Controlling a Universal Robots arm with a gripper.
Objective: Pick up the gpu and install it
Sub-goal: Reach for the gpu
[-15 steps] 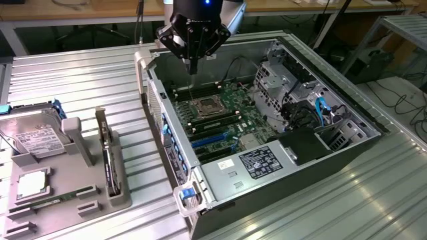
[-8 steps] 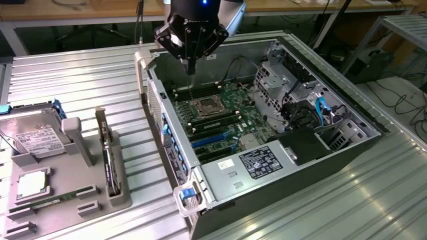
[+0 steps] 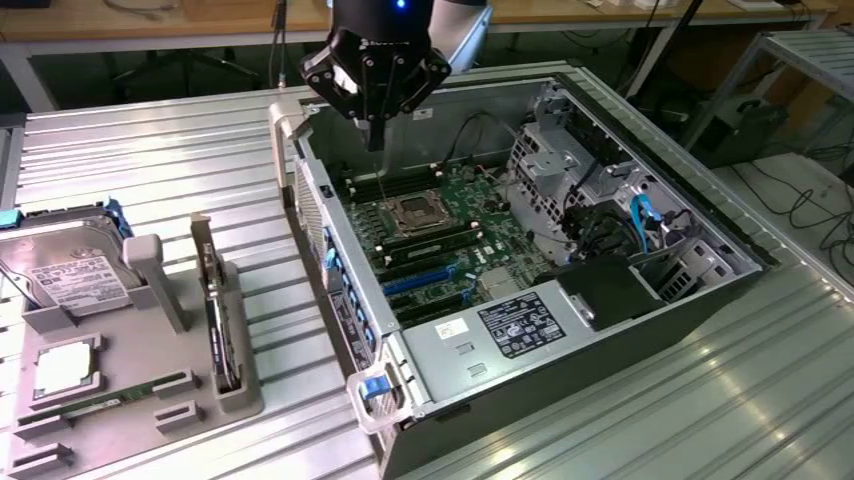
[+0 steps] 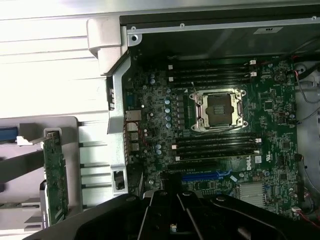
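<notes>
Wrist vertical, gripper [image 3: 375,135] pointing straight down. It hangs above the far end of the open case [image 3: 601,400], over the motherboard [image 3: 461,245] edge by the rear panel. Jaws together, nothing between them, touching nothing.

Containers, near to far:
- Nearest, at the exterior view's left, is a grey holder [image 3: 150,290] on the ribbed metal worktop [image 3: 160,150]. A memory stick [image 3: 114,402] lies flat in the near slot. The hard drive [image 3: 67,272] sits label up in the far pocket.
- The gpu [image 3: 215,320] stands on edge in the holder's slot on the side nearest the case. It is not picked up and is well apart from the gripper.
- Beyond that, the case lies on its side with the lid off. Blue slots [image 3: 420,280] are at the near end of the motherboard, with the CPU socket [image 3: 411,212] further back. The drive cage [image 3: 561,160] and blue cables [image 3: 642,222] sit toward the exterior view's right.

Views:
- The wrist view looks past the dark gripper body straight onto the board. It shows the socket with memory slot rows [image 4: 215,145] on both sides.
- It also shows the gpu [image 4: 54,175] edge-on, green board visible, in the holder just outside the case wall.
- The exterior view adds the hard drive, memory stick, drive cage and cables, plus the gripper's height over the case.
</notes>
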